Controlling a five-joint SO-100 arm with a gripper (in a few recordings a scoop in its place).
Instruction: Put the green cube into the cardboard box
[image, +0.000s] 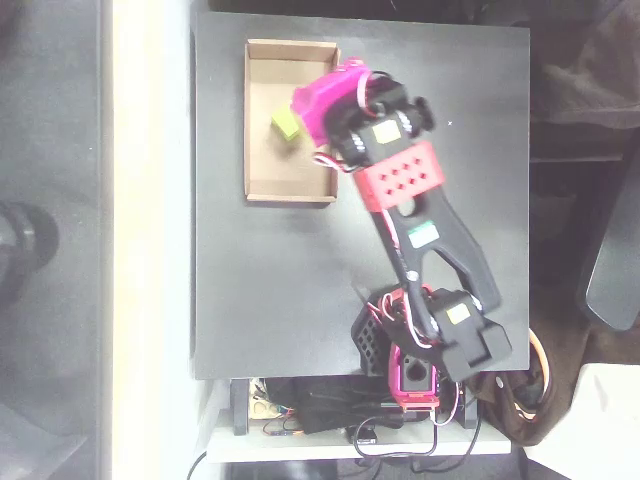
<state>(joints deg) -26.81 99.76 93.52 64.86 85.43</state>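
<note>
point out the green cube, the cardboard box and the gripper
green cube (285, 125), overhead view, on its top face
cardboard box (290, 198), overhead view, on its lower wall
gripper (303, 108), overhead view, at the magenta fingers' tip beside the cube

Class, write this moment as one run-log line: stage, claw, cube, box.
stage: placing | claw: over cardboard box, open/shut unclear | green cube: inside box, at claw tip | cardboard box: on black table

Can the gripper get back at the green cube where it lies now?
Probably yes. The green cube lies in the cardboard box, open from above, and the gripper hangs right beside it over the box. Nothing lies between them.
</note>
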